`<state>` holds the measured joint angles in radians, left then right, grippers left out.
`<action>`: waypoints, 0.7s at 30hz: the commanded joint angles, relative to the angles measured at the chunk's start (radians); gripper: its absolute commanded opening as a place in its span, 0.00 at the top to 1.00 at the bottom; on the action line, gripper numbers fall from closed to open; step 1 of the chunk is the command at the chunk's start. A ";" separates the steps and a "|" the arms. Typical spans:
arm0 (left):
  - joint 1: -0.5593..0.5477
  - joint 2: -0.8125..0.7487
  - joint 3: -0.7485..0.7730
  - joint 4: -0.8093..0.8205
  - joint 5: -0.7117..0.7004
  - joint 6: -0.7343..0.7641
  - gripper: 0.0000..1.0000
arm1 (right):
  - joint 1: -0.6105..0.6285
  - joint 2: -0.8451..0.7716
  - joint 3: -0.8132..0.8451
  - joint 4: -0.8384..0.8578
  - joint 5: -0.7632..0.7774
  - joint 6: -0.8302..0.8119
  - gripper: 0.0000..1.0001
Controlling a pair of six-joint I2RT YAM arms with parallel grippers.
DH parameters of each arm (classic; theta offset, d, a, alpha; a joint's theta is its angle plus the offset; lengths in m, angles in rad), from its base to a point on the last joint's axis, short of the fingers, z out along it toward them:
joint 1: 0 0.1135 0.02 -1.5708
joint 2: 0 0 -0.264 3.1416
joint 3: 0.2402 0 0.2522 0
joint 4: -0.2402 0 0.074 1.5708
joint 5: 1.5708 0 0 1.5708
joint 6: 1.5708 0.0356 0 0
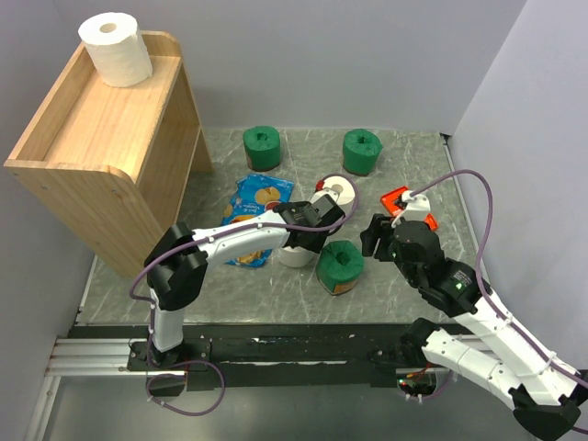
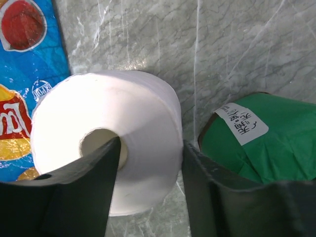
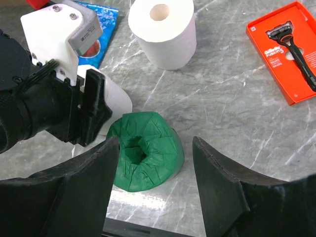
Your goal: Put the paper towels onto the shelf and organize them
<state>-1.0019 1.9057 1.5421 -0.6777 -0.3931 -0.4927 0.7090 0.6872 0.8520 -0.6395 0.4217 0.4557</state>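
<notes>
A white paper towel roll [image 1: 296, 254] stands on the table by the chip bag. My left gripper [image 1: 306, 237] straddles its wall in the left wrist view [image 2: 150, 163]: one finger is in the roll's [image 2: 106, 133] hollow core, the other against its outer side. A dark green roll [image 1: 341, 266] stands just right of it. My right gripper [image 1: 375, 237] is open and empty, hovering over that green roll [image 3: 148, 148]. One white roll [image 1: 115, 48] stands on the wooden shelf [image 1: 55, 165] top. Another white roll [image 1: 333, 193] and two green rolls [image 1: 262, 147] [image 1: 362, 152] stand farther back.
A blue chip bag [image 1: 257, 207] lies left of the gripped roll, partly under the left arm. An orange razor box [image 1: 397, 197] lies near the right gripper, also seen in the right wrist view [image 3: 291, 54]. Grey walls close the back and right.
</notes>
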 commanded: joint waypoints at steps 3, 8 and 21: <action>0.002 -0.027 0.013 -0.003 -0.039 0.017 0.53 | -0.005 -0.025 0.016 0.018 0.011 0.001 0.32; 0.002 -0.066 0.049 -0.060 -0.081 0.029 0.58 | -0.003 -0.028 0.027 0.011 0.008 0.000 0.32; 0.002 -0.180 0.326 -0.249 -0.354 0.189 0.59 | -0.002 -0.026 0.033 0.017 -0.017 0.003 0.32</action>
<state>-1.0012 1.8130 1.7214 -0.8772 -0.5591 -0.3992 0.7090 0.6689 0.8524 -0.6426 0.4114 0.4557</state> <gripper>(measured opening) 0.469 0.683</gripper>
